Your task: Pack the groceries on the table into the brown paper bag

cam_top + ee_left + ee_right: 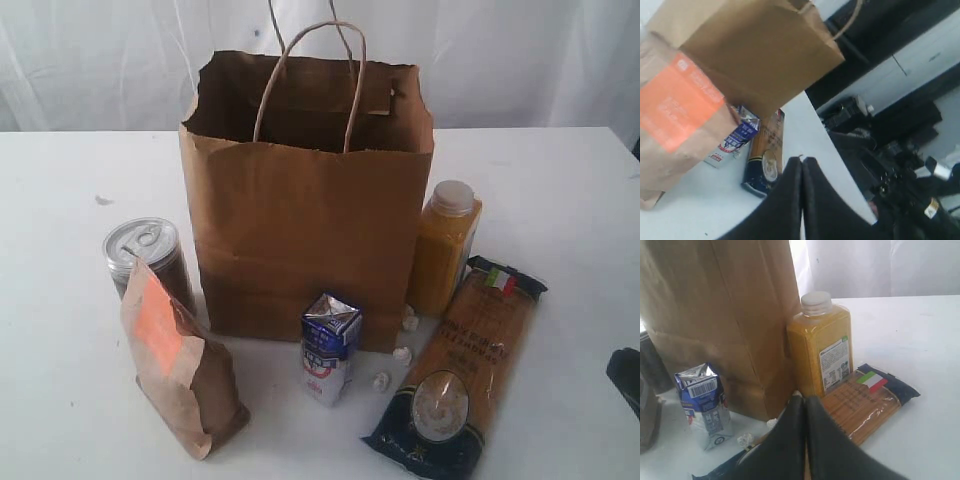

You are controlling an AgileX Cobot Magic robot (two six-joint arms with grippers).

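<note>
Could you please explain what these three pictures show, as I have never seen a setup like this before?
This is a robot with two arms, each ending in a gripper. One picture comes from a camera off the arms, looking at the white table; the other two come from cameras on the left and right wrists. On the table stands an open brown paper bag. Beside and in front of it are a can, a kraft pouch, a small carton, an orange juice bottle and a pasta packet. The left gripper and the right gripper are both shut and hold nothing.
</note>
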